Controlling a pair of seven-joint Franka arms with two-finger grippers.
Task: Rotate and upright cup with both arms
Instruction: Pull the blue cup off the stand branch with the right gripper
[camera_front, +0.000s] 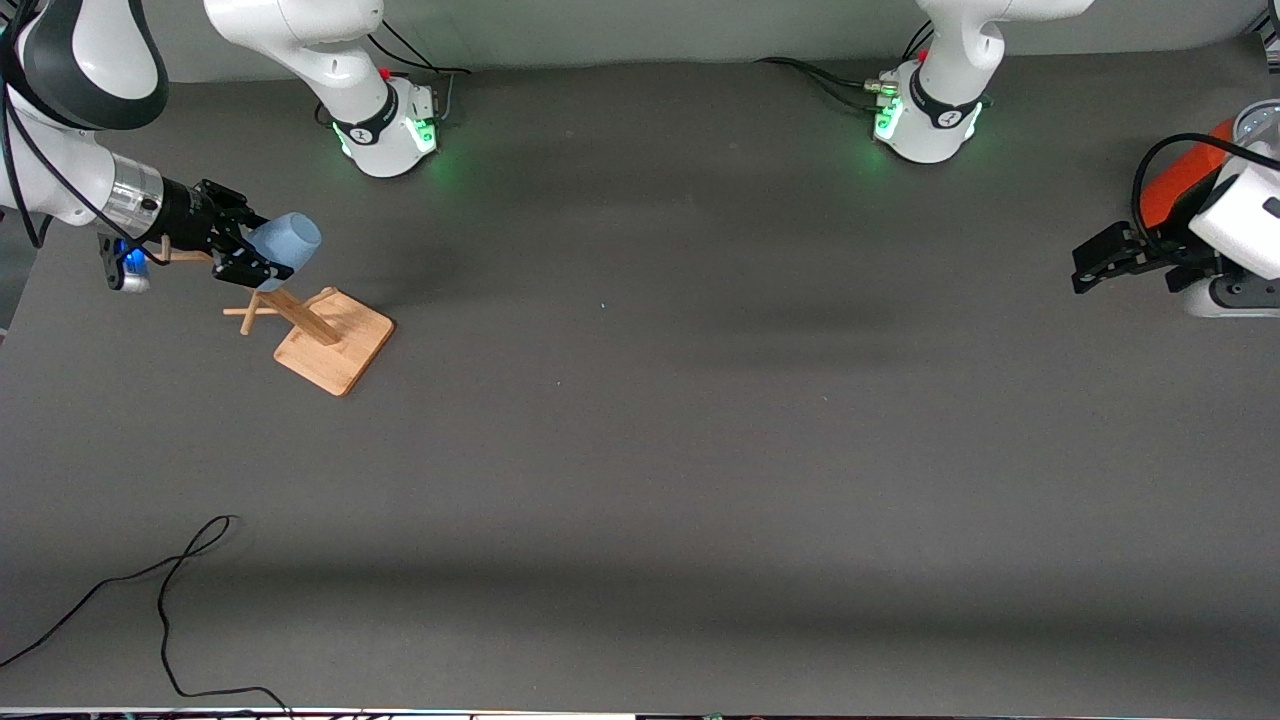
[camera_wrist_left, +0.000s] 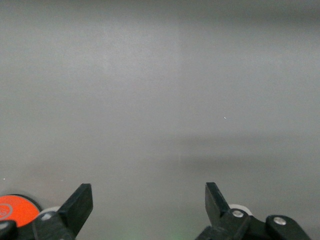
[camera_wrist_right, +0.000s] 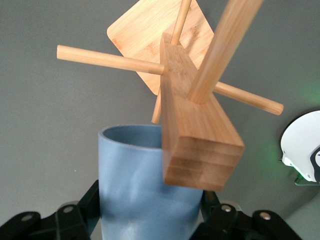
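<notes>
My right gripper (camera_front: 250, 255) is shut on the small light-blue cup (camera_front: 288, 240), which lies on its side in the air beside the upper part of a wooden peg stand (camera_front: 335, 340). In the right wrist view the black fingers (camera_wrist_right: 82, 205) press both sides of the cup (camera_wrist_right: 140, 180), and its open mouth points away from the gripper toward the stand's post (camera_wrist_right: 195, 140). My left gripper (camera_front: 1090, 265) waits open over the left arm's end of the table. The left wrist view shows nothing between the jaws of this gripper (camera_wrist_left: 149, 200).
An orange-red part of the left arm sits at the wrist, and its end (camera_wrist_left: 17, 210) shows in the left wrist view. A black cable (camera_front: 170, 580) lies near the front edge at the right arm's end. The arm bases (camera_front: 390, 120) (camera_front: 925, 115) stand at the back.
</notes>
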